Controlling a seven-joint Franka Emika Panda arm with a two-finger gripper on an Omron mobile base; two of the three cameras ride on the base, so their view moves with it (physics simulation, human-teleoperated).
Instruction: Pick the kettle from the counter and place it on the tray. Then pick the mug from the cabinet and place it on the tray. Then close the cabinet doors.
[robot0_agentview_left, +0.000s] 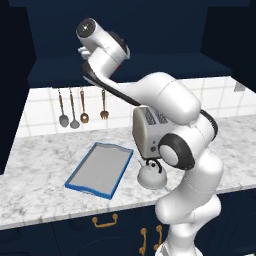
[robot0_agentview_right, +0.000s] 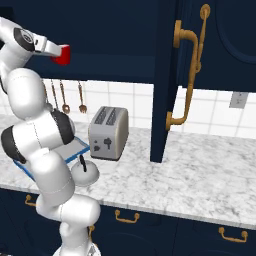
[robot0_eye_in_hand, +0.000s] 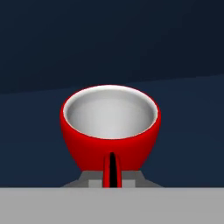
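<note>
So your gripper (robot0_agentview_right: 56, 51) is up inside the cabinet (robot0_agentview_right: 110, 35), closed on the mug (robot0_eye_in_hand: 110, 127). In the hand view the mug's handle sits right at the fingers and faces the camera, pale inside showing, dark cabinet interior all around it. Down on the desk (robot0_agentview_left: 45, 165), the kettle (robot0_agentview_left: 151, 174) stands just beside the tray (robot0_agentview_left: 100, 167), off its right edge and not on it. The toaster (robot0_agentview_right: 108, 132) is right behind the kettle. Utensils (robot0_agentview_left: 80, 107) hang on the tiled wall behind the tray. One cabinet door (robot0_agentview_right: 167, 75) stands swung open over the desk on the right, brass handle (robot0_agentview_right: 190, 70) facing you, well clear of the arm.
</note>
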